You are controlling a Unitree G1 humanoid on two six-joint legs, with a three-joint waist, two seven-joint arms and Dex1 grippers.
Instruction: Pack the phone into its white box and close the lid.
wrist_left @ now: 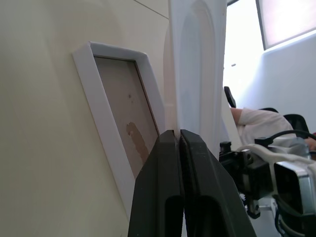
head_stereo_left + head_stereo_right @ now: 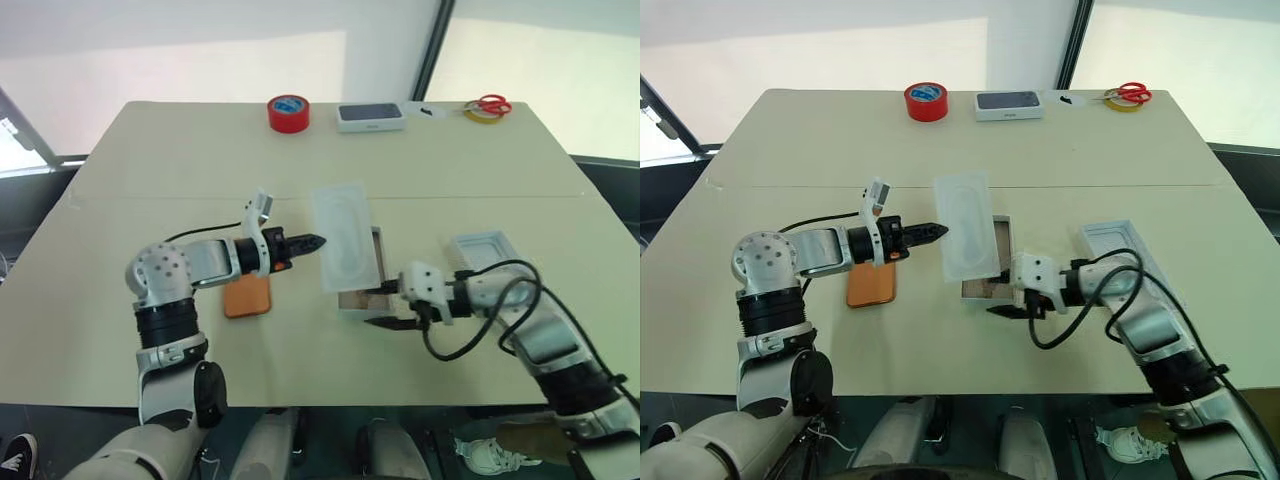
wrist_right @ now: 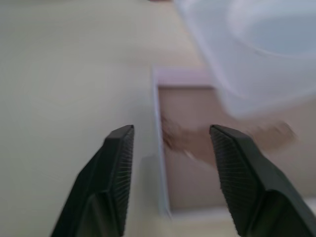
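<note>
The left hand (image 2: pixel 318 241) reaches rightward, nearly level, its 2 black fingers clenched on the edge of a white moulded insert (image 2: pixel 345 236) with an oval recess, held lifted above the white box (image 2: pixel 985 285). The right hand (image 2: pixel 388 321) points left over the box's near end, released, fingers apart. The box's tan floor is partly hidden by the insert. The phone (image 2: pixel 248 295), flat and orange, lies on the desk (image 2: pixel 150 180) under the left forearm. The lid (image 2: pixel 486 250) lies right, partly covered by the right arm.
</note>
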